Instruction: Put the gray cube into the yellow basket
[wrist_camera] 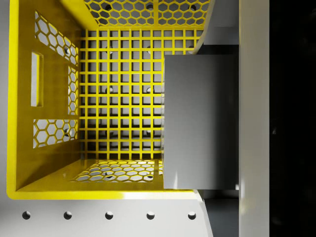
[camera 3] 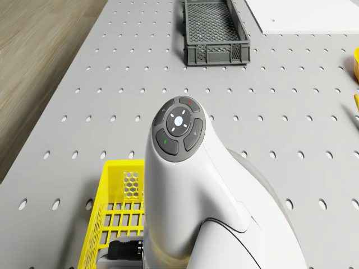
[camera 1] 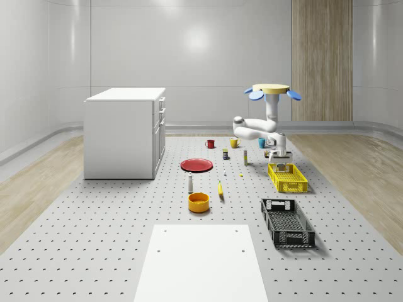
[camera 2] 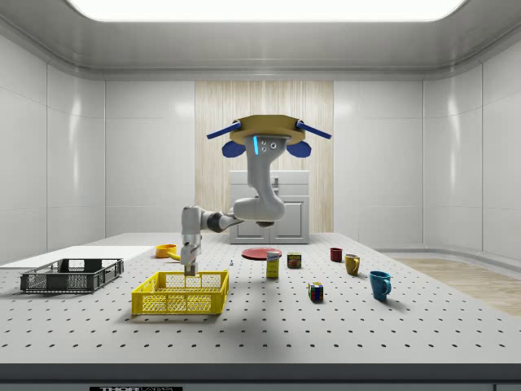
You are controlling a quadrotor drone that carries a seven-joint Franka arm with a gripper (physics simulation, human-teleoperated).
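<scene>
gray plain-sided cube (wrist_camera: 200,121) at right of the wrist frame, clenched in the two-finger gripper (camera 2: 190,265) over the yellow plastic mesh basket (camera 2: 181,292) with the drone (camera 2: 264,134) hovering above, carried there but not yet dropped in.

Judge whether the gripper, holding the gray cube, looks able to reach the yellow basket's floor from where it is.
Probably yes: the gripper holds the gray cube above the yellow basket, whose floor looks bare.

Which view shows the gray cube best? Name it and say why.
The wrist view: the gray cube is large there, held over the yellow basket's grid floor. The side view and the whole-scene view give the hand low over the basket, the cube too small to make out.
</scene>
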